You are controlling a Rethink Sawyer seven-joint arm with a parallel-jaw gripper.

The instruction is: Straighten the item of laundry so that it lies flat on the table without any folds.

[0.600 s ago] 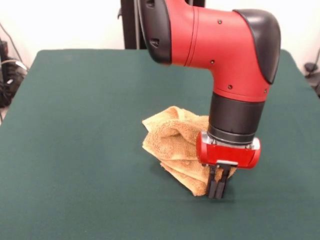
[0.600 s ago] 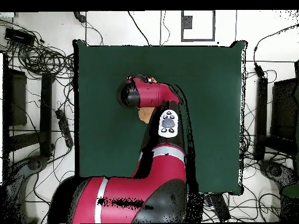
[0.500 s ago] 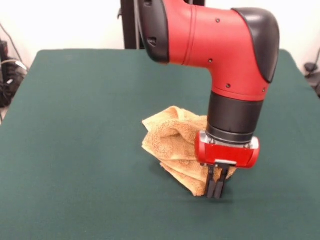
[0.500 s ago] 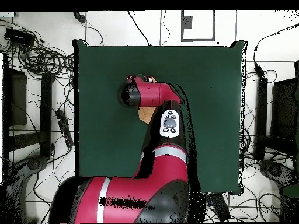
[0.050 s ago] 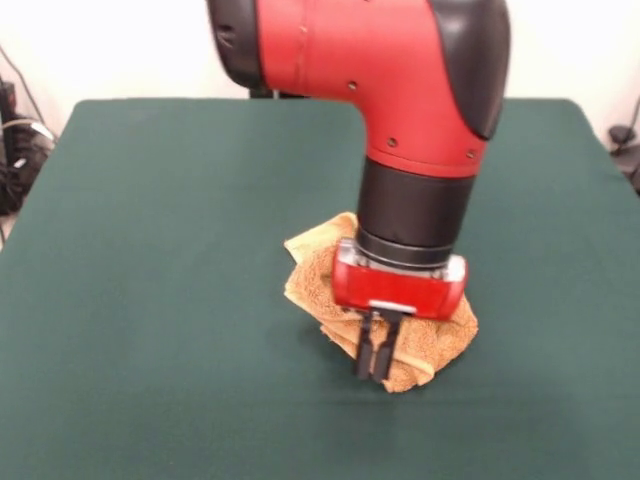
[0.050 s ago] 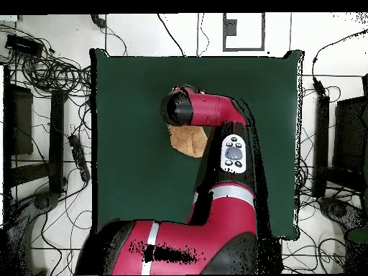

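Note:
The item of laundry [image 5: 325,275], an orange-tan terry towel, lies crumpled and folded on itself near the middle of the dark green table [image 5: 150,250]. My gripper [image 5: 374,362] slants down at the towel's near edge, with its black fingertips [image 5: 366,358] pressed together low by the table. I cannot tell whether any cloth is pinched between them. The red wrist covers the towel's middle. In the overhead view the towel [image 6: 188,139] shows as a tan patch beside the arm's head, on the table [image 6: 129,108]. The gripper itself is hidden there.
Green cloth stretches wide on every side of the towel. Cables and dark equipment [image 6: 43,72] lie on the floor beyond the table's edges. The arm's red body [image 6: 215,215] crosses the table's bottom part in the overhead view.
The arm and gripper have shifted left in the front view, from the towel's right near corner towards the middle of its near edge. The towel has barely moved.

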